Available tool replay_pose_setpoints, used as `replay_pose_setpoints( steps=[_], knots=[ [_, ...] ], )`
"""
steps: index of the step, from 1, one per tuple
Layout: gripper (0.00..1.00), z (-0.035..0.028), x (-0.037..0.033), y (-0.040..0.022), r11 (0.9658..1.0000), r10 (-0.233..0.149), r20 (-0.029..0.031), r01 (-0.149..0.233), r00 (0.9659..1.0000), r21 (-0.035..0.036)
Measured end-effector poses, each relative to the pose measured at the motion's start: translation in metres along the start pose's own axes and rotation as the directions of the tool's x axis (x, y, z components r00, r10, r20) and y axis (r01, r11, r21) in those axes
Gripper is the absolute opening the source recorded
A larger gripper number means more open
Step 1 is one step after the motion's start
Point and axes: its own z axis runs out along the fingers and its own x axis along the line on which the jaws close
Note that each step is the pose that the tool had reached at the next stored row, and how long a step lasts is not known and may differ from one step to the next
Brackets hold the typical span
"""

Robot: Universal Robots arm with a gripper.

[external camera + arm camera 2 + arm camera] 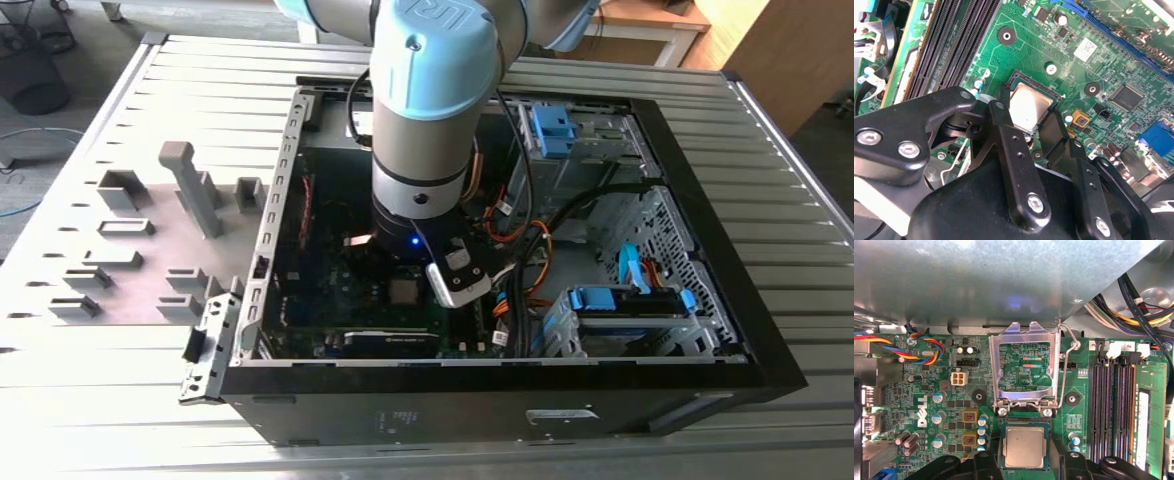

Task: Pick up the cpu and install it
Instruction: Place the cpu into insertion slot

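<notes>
White lettering (921,411) is printed on the motherboard (1080,390) near one board edge, among the capacitors. It is a maker's mark and is not reproduced here. A white sticker (1086,50) on the motherboard carries a code pattern that is not legible. A pale label (561,413) and a smaller label (400,416) on the outer wall of the computer case (694,390) are too small to read. Print on the cpu (1024,446) cannot be made out.
</notes>
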Motion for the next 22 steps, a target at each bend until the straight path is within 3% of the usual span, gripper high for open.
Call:
replay_pose_setpoints(
  steps=[12, 22],
  knots=[
    [0.55, -0.0005, -0.0002, 0.0, 1.0, 0.0, -0.0001, 0.0, 1.0, 0.0001],
    [0.55, -0.0176, 0.0001, 0.0, 1.0, 0.0, 0.0002, 0.0, 1.0, 0.0]
  ],
)
